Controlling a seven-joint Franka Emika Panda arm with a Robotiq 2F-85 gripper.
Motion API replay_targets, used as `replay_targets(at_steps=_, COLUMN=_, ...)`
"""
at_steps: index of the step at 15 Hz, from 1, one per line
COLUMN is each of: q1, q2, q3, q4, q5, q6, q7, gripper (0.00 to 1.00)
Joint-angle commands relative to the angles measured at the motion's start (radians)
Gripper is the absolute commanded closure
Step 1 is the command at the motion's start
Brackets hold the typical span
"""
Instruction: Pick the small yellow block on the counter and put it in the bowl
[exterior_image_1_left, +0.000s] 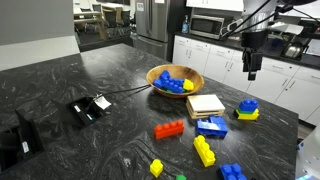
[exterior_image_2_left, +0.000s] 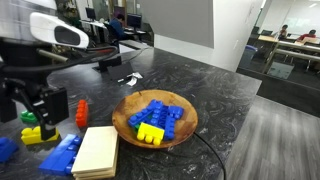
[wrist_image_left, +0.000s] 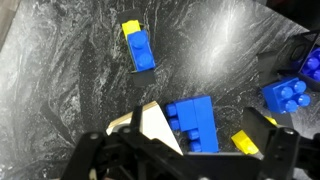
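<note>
The small yellow block (exterior_image_1_left: 156, 167) lies on the dark marbled counter (exterior_image_1_left: 110, 75) near its front edge, far from my gripper. The wooden bowl (exterior_image_1_left: 175, 80) holds several blue blocks and a yellow one; it also shows in an exterior view (exterior_image_2_left: 155, 120). My gripper (exterior_image_1_left: 252, 66) hangs open and empty, high above the counter, off to the side of the yellow piece topped with blue (exterior_image_1_left: 247, 110). In the wrist view my gripper (wrist_image_left: 187, 142) has its fingers spread wide over a blue block (wrist_image_left: 195, 122). The small yellow block is not seen in the wrist view.
A cream flat block (exterior_image_1_left: 205, 104), a blue block (exterior_image_1_left: 211, 126), a red brick (exterior_image_1_left: 168, 129), a longer yellow brick (exterior_image_1_left: 204, 150) and another blue block (exterior_image_1_left: 232, 172) lie between bowl and counter edge. A black device with a cable (exterior_image_1_left: 90, 108) sits further along.
</note>
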Motion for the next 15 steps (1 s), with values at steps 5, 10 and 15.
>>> replay_targets(at_steps=5, q1=0.067, q2=0.118, q3=0.135, q4=0.053, q5=-0.07, q6=0.121, q7=0.063, gripper=0.0)
replay_targets(at_steps=10, q1=0.071, q2=0.172, q3=0.153, q4=0.089, q5=-0.104, q6=0.128, q7=0.078, gripper=0.0)
replay_targets(at_steps=15, q1=0.078, q2=0.182, q3=0.165, q4=0.099, q5=-0.126, q6=0.154, q7=0.077, gripper=0.0)
